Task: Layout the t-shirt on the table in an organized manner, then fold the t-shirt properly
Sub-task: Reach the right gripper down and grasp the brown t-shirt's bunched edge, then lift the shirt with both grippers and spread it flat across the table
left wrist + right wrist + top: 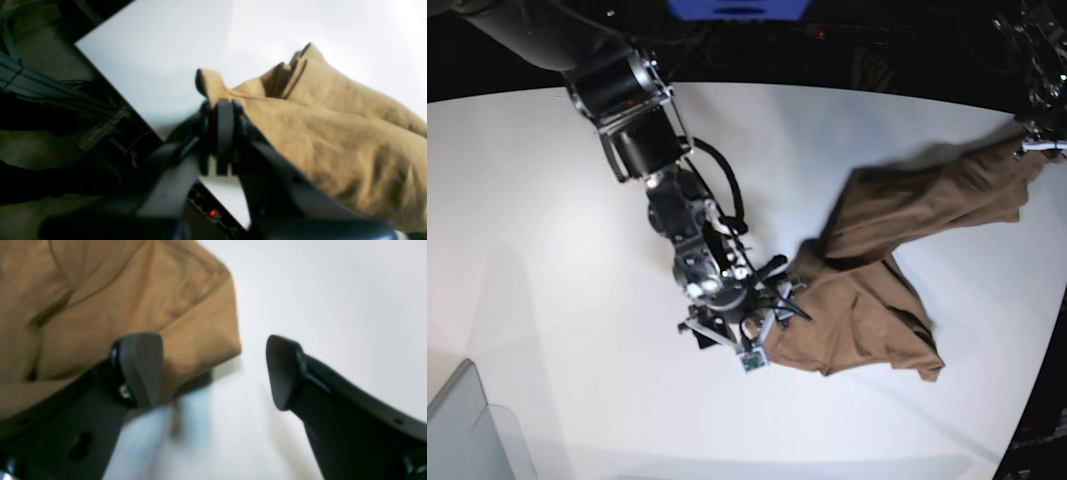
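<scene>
Left wrist view and base view show the left pincer [222,110] pinching the t-shirt [333,140].

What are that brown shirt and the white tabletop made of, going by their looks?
The t-shirt looks like soft, thin matte knit, probably cotton: it creases and drapes loosely. The table looks like a smooth, hard matte white board, perhaps laminate; the exact material cannot be told.

White table [547,250], curved edge; crumpled tan t-shirt [867,325] lying on right part; grey bin corner [462,430] lower left.
</scene>
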`<act>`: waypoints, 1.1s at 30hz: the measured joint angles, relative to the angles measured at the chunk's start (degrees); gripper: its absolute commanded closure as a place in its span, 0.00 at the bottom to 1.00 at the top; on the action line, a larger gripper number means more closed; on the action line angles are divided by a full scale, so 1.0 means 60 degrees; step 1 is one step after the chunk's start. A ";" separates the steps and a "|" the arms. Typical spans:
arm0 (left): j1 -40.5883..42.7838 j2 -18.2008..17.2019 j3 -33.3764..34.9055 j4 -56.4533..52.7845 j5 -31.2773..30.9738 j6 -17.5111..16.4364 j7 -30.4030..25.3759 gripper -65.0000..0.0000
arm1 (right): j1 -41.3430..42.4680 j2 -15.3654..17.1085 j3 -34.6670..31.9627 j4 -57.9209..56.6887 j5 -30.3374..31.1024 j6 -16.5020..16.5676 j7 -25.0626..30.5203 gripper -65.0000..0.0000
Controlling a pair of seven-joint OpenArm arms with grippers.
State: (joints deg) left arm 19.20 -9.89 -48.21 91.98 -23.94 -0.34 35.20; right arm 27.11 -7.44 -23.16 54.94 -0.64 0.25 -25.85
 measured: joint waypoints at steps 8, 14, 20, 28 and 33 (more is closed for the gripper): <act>0.0073 0.0324 0.0000 0.0379 0.0029 0.0018 -0.0022 1.00 | 0.0474 0.0033 0.0000 -0.2331 0.0004 -0.0007 0.1825 0.26; 0.0080 0.0492 -0.0015 0.0379 0.0062 0.0018 -0.0040 1.00 | 0.0506 -0.0047 0.0018 -0.3180 0.0080 -0.0007 0.2922 0.34; 0.0080 0.0488 -0.0015 0.0353 0.0029 0.0018 -0.0051 1.00 | 0.0550 -0.0251 0.0018 -0.3592 0.0153 0.0011 0.3326 0.78; 0.0076 0.0488 -0.0007 0.0368 0.0025 0.0018 -0.0051 1.00 | 0.0386 -0.0255 0.0018 -0.3530 0.0106 0.0069 0.3530 1.00; 0.0087 0.0514 0.0015 0.1220 0.0018 0.0018 0.0058 1.00 | -0.0900 0.0270 0.0015 -0.0962 0.0091 0.0051 0.2401 1.00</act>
State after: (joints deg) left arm 19.73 -6.81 -48.12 99.31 -23.83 -0.23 35.55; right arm 21.71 -5.82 -23.07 49.17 -0.10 0.56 -11.44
